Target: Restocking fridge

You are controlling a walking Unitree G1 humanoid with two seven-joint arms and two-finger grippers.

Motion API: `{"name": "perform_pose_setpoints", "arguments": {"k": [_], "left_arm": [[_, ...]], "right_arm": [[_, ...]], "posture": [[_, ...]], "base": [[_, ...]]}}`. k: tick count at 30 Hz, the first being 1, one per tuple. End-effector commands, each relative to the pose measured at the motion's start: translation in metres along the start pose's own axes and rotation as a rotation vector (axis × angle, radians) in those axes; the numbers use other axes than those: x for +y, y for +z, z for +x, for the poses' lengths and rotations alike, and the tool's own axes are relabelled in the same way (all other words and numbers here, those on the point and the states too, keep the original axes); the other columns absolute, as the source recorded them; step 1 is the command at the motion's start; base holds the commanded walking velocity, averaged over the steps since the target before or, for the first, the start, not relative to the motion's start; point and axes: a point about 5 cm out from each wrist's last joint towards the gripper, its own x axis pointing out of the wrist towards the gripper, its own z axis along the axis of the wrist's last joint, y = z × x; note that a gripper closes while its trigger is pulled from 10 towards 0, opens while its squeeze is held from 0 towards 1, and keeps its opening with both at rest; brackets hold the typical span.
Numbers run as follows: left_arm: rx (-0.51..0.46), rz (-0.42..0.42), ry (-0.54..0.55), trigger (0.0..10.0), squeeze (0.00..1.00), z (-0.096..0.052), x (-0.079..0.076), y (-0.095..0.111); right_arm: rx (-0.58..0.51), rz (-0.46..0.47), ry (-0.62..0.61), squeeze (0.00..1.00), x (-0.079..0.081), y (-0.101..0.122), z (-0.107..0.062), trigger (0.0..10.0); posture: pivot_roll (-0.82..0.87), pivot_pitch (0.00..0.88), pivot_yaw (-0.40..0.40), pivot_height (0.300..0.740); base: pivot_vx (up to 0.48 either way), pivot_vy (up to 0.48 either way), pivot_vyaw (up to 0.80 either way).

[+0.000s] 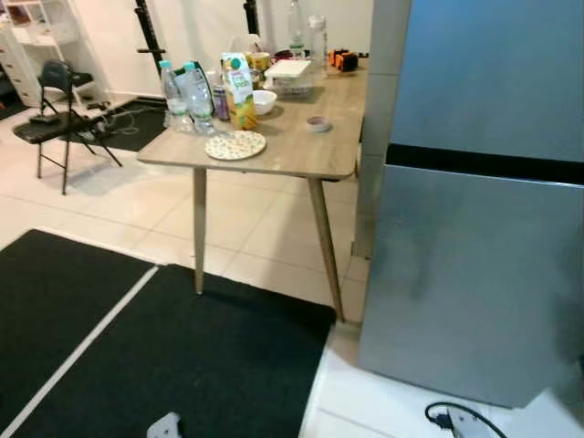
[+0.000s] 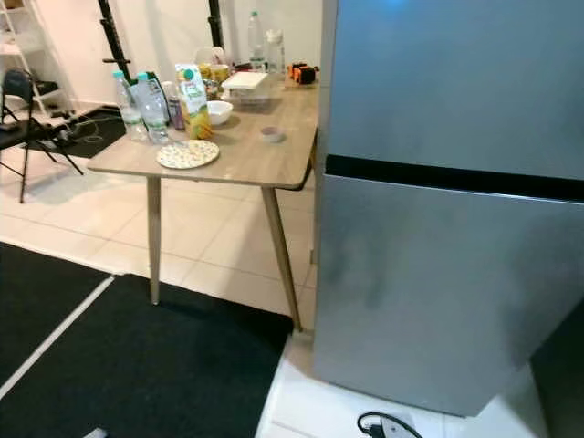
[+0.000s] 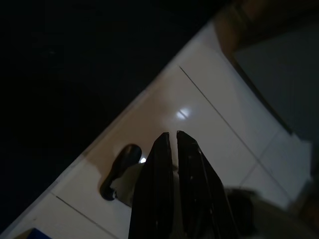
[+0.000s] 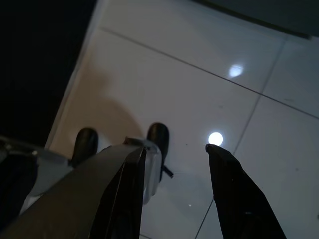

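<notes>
We stand on a glossy floor of pale square tiles (image 1: 255,219), part of it covered by a black mat with a white stripe (image 1: 137,356). Before us is a light wooden table on slim tapered legs (image 1: 310,151), set just beside a grey fridge (image 1: 379,109). In the far left corner we see a black folding chair (image 1: 55,105) near a white shelving unit (image 1: 36,36), and a white wall (image 1: 196,27) runs behind them. Ceiling lights glint off the tiles.
</notes>
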Motion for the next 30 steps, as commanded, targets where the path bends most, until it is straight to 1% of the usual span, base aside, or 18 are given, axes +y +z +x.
{"name": "perform_pose_setpoints", "arguments": {"k": [1,3,4,5,6,9,10,15,16,17,18,19,21,23,26,29,30], "left_arm": [[0.004,0.037,-0.02,10.0,0.0,0.001,-0.002,0.005],[-0.056,0.018,-0.007,10.0,0.0,0.003,-0.001,0.019],[-0.074,0.013,-0.011,10.0,0.0,0.004,-0.001,0.023],[-0.073,0.014,-0.016,10.0,0.0,0.004,-0.001,0.022],[-0.047,0.018,-0.015,10.0,0.0,0.004,-0.003,0.016],[-0.034,-0.004,-0.002,10.0,0.0,0.003,-0.003,0.012],[-0.003,0.01,-0.017,10.0,0.0,0.003,-0.005,0.004],[0.02,0.043,-0.049,10.0,0.0,0.003,-0.008,-0.001],[0.021,0.043,-0.048,10.0,0.0,0.002,-0.007,-0.002],[0.021,0.043,-0.048,10.0,0.0,0.002,-0.007,-0.002],[0.027,0.05,-0.042,10.0,0.0,0.001,-0.005,-0.003],[0.027,0.05,-0.042,10.0,0.0,0.001,-0.005,-0.003],[0.039,0.055,-0.036,10.0,0.0,-0.003,0.0,-0.008],[0.06,0.074,-0.034,10.0,0.0,-0.006,0.004,-0.012],[0.069,0.083,-0.031,10.0,0.0,-0.007,0.006,-0.013],[0.049,0.076,-0.057,10.0,0.0,-0.003,0.0,-0.008],[0.049,0.076,-0.057,10.0,0.0,-0.003,0.0,-0.008]], "right_arm": [[0.011,-0.049,0.011,0.0,-0.001,0.002,0.0,10.0],[-0.014,0.019,-0.022,0.0,-0.009,0.009,0.0,10.0],[-0.023,0.032,-0.025,0.0,-0.01,0.012,0.001,10.0],[-0.021,0.021,-0.017,0.0,-0.008,0.011,0.001,10.0],[-0.003,-0.036,0.006,0.0,-0.003,0.006,0.001,10.0],[0.009,-0.028,0.008,0.0,-0.001,0.003,0.0,10.0],[0.023,-0.009,0.01,0.0,0.0,-0.004,-0.001,10.0],[0.034,-0.028,0.024,0.0,0.003,-0.01,-0.001,10.0],[0.043,-0.021,0.022,0.0,0.004,-0.014,-0.002,10.0],[0.043,-0.021,0.022,0.0,0.004,-0.014,-0.002,10.0],[0.057,-0.01,0.017,0.0,0.004,-0.02,-0.003,10.0],[0.057,-0.01,0.017,0.0,0.004,-0.02,-0.003,10.0],[0.081,0.03,0.004,0.0,0.006,-0.032,-0.006,10.0],[0.091,0.039,0.013,0.0,0.011,-0.037,-0.006,10.0],[0.09,0.029,0.025,0.0,0.015,-0.037,-0.006,10.0],[0.071,0.026,0.022,0.0,0.012,-0.03,-0.005,10.0],[0.071,0.026,0.022,0.0,0.012,-0.03,-0.005,10.0]], "posture": [[-0.07,0.0,0.037,0.74],[-0.08,0.0,0.026,0.74],[-0.08,0.0,0.025,0.74],[-0.09,0.0,0.035,0.74],[-0.09,0.0,0.039,0.74],[-0.09,0.0,0.041,0.74],[-0.1,0.0,0.049,0.74],[-0.09,0.0,0.057,0.74],[-0.08,0.0,0.061,0.74],[-0.08,0.0,0.061,0.74],[-0.07,0.0,0.062,0.74],[-0.07,0.0,0.062,0.74],[-0.07,0.0,0.073,0.74],[-0.07,0.0,0.074,0.74],[-0.07,0.0,0.075,0.74],[-0.07,0.0,0.064,0.74],[-0.07,0.0,0.064,0.74]], "base": [[0.0,0.0,0.65],[0.0,0.0,0.65],[0.0,0.0,0.65],[0.0,0.0,0.65],[0.0,0.0,0.65],[0.0,0.0,0.65],[0.0,0.0,0.65],[0.0,0.0,0.65],[0.0,0.0,0.65],[0.0,0.0,0.65],[0.0,0.0,0.65],[0.0,0.0,0.65],[0.0,0.0,0.66],[0.0,0.0,0.66],[0.0,0.0,0.66],[0.0,0.0,0.66],[0.0,0.0,0.66]]}}
